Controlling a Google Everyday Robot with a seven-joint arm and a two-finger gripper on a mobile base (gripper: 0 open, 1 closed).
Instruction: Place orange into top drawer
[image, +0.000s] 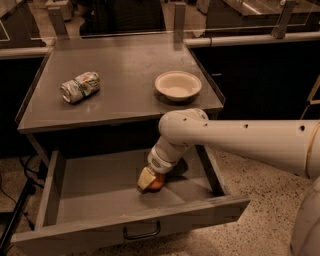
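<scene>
- The pincer (150, 181) reaches down inside the open top drawer (90, 186), opening at the orange (158, 183).
- The orange sits low over the drawer's grey floor, right of centre.
- 1 crushed can (80, 87) lies on the surface (125, 60) above, well apart from 1 white bowl (178, 85).

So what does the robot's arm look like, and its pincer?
The arm is a fat, smooth, cream-white tube with little dark dots along it and a round elbow joint. It narrows to a ringed white wrist. The pincer, down inside the top drawer, looks yellowish-tan. No cables show.
</scene>
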